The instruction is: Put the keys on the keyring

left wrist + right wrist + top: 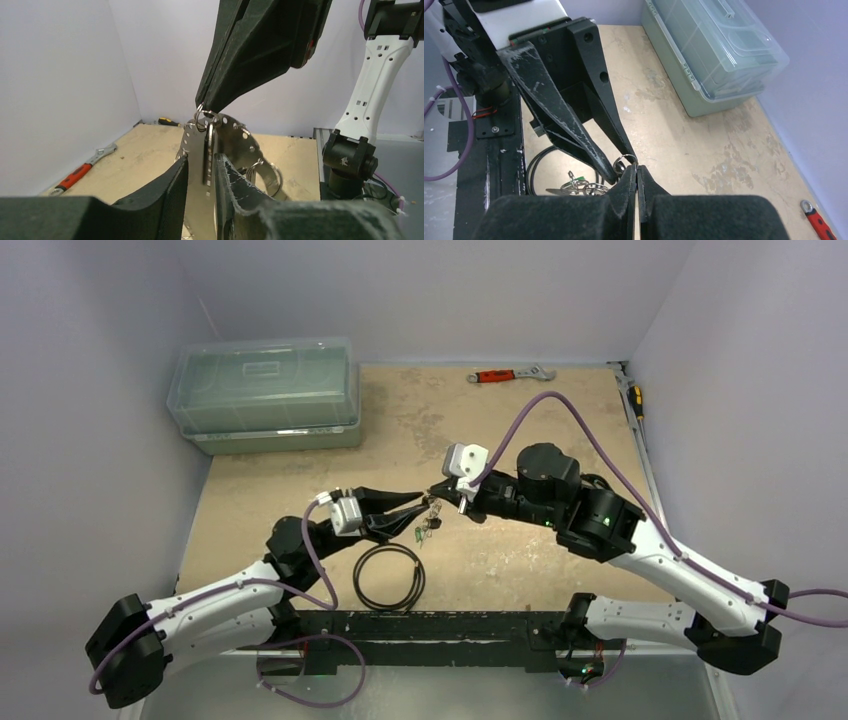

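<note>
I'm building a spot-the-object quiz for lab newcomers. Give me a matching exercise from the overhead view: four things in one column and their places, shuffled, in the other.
Things
1. red-handled wrench
2. clear lidded storage box
3. black cable coil
4. keys

Places
A. held up over the middle of the table
B. far left corner
C. lying flat by the near edge
D. far edge, right of centre

Pairs: 1-D, 2-B, 3-C, 4-A
</note>
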`<state>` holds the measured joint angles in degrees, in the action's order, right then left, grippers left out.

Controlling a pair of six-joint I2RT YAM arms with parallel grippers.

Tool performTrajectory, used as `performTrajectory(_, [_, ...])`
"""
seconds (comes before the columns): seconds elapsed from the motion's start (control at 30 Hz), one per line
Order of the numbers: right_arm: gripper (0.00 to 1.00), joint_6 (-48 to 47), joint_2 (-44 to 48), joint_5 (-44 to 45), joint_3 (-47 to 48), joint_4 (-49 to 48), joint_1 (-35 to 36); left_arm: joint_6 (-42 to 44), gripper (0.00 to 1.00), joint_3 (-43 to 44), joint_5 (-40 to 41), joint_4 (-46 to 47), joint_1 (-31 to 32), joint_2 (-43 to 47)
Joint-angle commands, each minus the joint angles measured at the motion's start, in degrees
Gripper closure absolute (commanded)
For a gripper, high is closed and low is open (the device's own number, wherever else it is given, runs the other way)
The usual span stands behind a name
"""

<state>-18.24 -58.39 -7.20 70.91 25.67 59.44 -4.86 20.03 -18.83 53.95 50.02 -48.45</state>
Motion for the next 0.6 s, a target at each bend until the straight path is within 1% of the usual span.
performTrajectory(0.0, [1.0,0.5,2.2,-0.7,0.0,-4.3,0.4,1.0,0.81,1.7,-1.9,0.7,0.3,-2.0])
performTrajectory(0.03, [1.0,0.6,2.4,-0.7,-0.1,-4.4,0.5,1.0,0.86,1.8,-2.4,1.1,0.3,-2.5])
performTrajectory(0.1, [1.0,0.6,2.7,-0.5,-0.3,-4.7,0.4,1.0,1.0,1.8,-2.8,1.7,0.3,-3.1])
performTrajectory(0.33, [1.0,0.7,3.8,0.6,-0.8,-5.7,0.4,0.2,1.0,0.4,-3.0,2.2,0.3,-1.3])
performTrajectory(0.5, [1.0,0.7,4.9,0.4,-0.8,-6.5,0.4,-0.3,1.0,-0.2,-1.7,0.4,0.3,0.2])
performTrajectory(0.53, [1.0,0.7,5.0,0.2,-0.9,-6.7,0.4,-0.3,0.95,-0.3,-1.2,-0.4,0.3,0.5])
performTrajectory(0.57, [1.0,0.8,5.2,0.1,-0.9,-6.8,0.4,-0.4,0.84,-0.4,-0.7,-0.8,0.3,1.0])
